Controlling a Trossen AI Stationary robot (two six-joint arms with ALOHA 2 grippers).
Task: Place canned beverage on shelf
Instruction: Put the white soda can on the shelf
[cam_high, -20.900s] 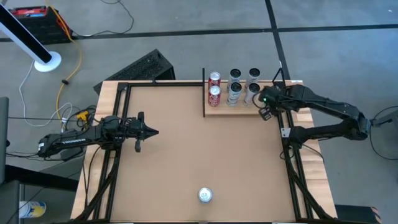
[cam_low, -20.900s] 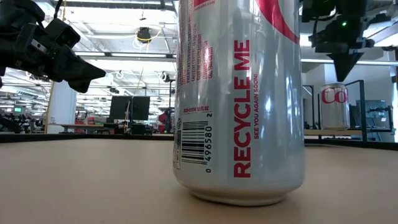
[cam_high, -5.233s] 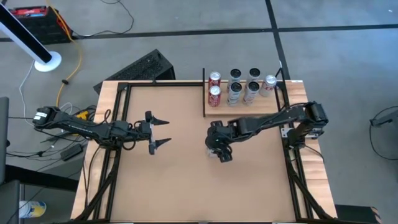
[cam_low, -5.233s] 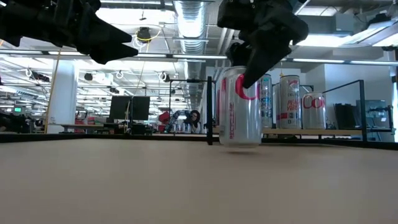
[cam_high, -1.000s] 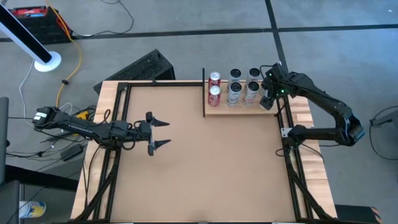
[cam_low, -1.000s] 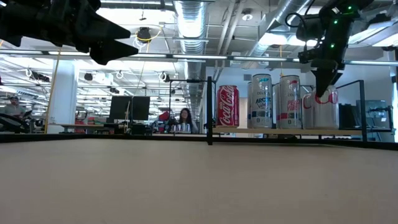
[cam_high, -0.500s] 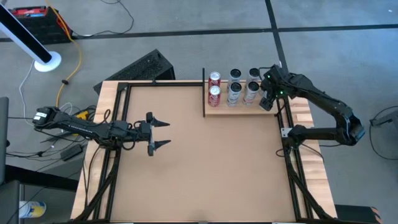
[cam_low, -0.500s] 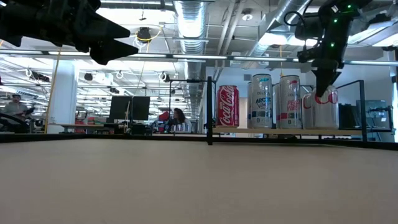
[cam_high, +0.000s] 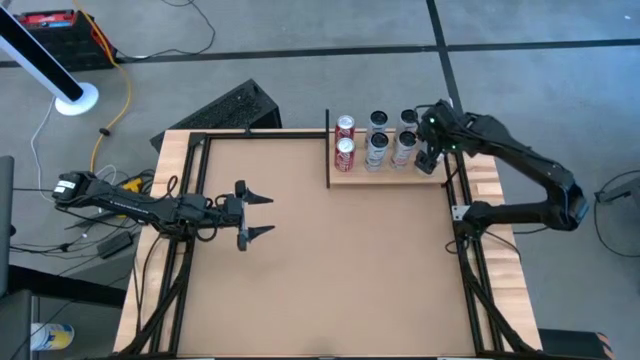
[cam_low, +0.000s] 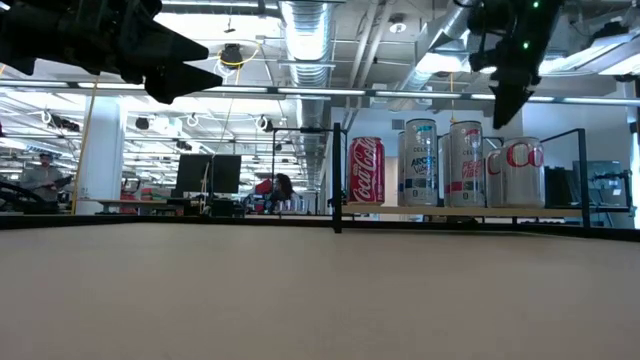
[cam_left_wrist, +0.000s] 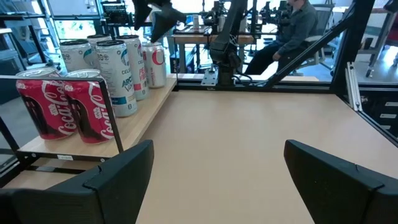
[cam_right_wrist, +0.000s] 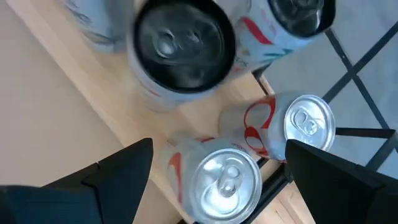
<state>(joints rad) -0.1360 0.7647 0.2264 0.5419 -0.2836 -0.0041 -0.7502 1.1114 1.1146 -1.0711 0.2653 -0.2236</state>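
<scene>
Silver can (cam_right_wrist: 226, 176) stands upright on the shelf (cam_high: 390, 176), at its end away from the black bar, w/ other cans beside it. My right gripper (cam_low: 508, 98) hangs above it, fingers wide apart, holding nothing. Left gripper (cam_high: 262, 213) is open too, empty, over the table's left side.

floor: white fan base (cam_high: 75, 97) | red box (cam_high: 50, 19) | yellow cable (cam_high: 120, 105)

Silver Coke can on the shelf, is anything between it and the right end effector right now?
Nothing visible. The right end effector, open, hangs directly above the silver Coke can, which stands upright at the shelf's far-right end beside another silver can.
</scene>
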